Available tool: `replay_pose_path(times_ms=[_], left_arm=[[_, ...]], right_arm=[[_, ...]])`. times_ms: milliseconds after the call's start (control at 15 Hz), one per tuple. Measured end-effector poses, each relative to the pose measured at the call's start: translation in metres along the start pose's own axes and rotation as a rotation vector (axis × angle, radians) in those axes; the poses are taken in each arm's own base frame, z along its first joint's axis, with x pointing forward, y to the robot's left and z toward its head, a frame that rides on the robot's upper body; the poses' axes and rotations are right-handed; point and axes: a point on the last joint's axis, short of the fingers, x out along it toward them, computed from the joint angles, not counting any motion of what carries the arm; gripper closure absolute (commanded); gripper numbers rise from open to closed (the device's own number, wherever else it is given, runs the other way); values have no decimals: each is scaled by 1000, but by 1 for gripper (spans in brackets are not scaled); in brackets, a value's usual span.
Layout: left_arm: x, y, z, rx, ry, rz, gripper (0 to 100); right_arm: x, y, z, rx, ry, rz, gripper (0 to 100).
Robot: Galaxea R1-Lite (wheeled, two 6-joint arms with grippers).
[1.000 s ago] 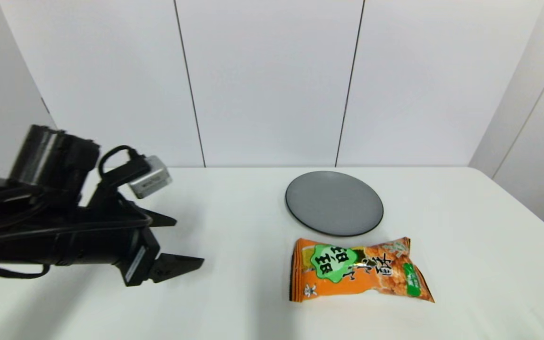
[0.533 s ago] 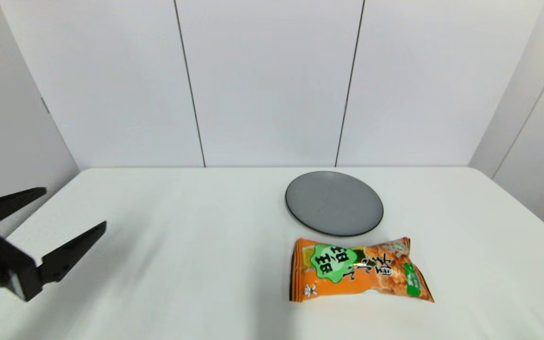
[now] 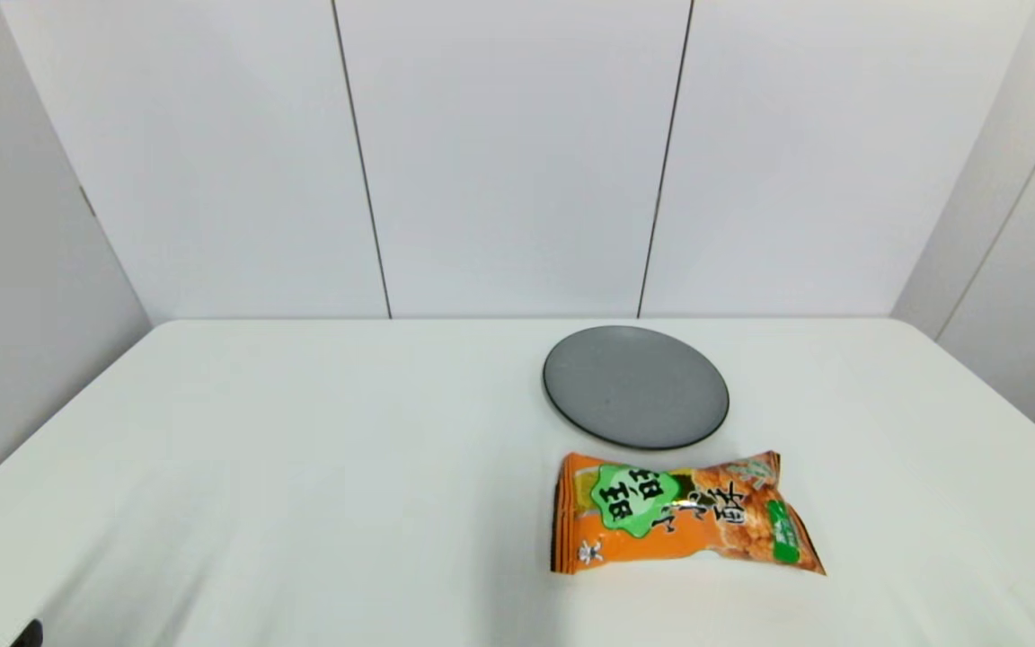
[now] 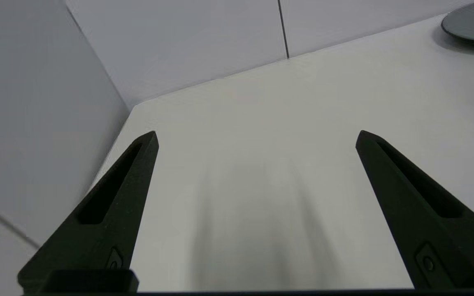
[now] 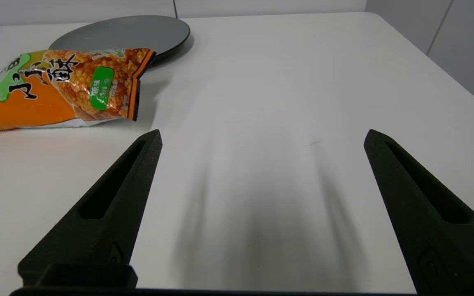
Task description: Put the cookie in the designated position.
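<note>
Lying flat on the white table (image 3: 302,467), the orange plastic cookie bag w/ green label (image 3: 679,517) sits just beside the round dark grey plate (image 3: 635,386), while left gripper (image 4: 256,137) & right gripper (image 5: 263,135), fingers spread wide, hold nothing near the front edge.

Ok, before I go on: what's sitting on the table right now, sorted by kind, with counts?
Snack bags: 1, the orange cookie, lying flat on the table just in front of the plate.
Plates: 1, the dark grey plate, with nothing on it.
Total: 2 things. Neither is held: the left tool and right tool are both open, over bare table.
</note>
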Motion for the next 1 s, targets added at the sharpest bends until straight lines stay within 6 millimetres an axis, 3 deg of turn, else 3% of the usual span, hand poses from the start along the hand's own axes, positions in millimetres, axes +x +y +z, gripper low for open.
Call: replay_pose_path(times_ms=[267, 467, 1000], left_arm=[[-18, -12, -35, -121, 105, -14, 0], [-21, -11, -37, -268, 93, 63, 0], [-21, -11, -37, -282, 84, 70, 0]], right_arm=[[0, 0, 0, 0, 0, 0, 0], [0, 0, 0, 0, 0, 0, 0], [0, 0, 0, -5, -6, 0, 0]])
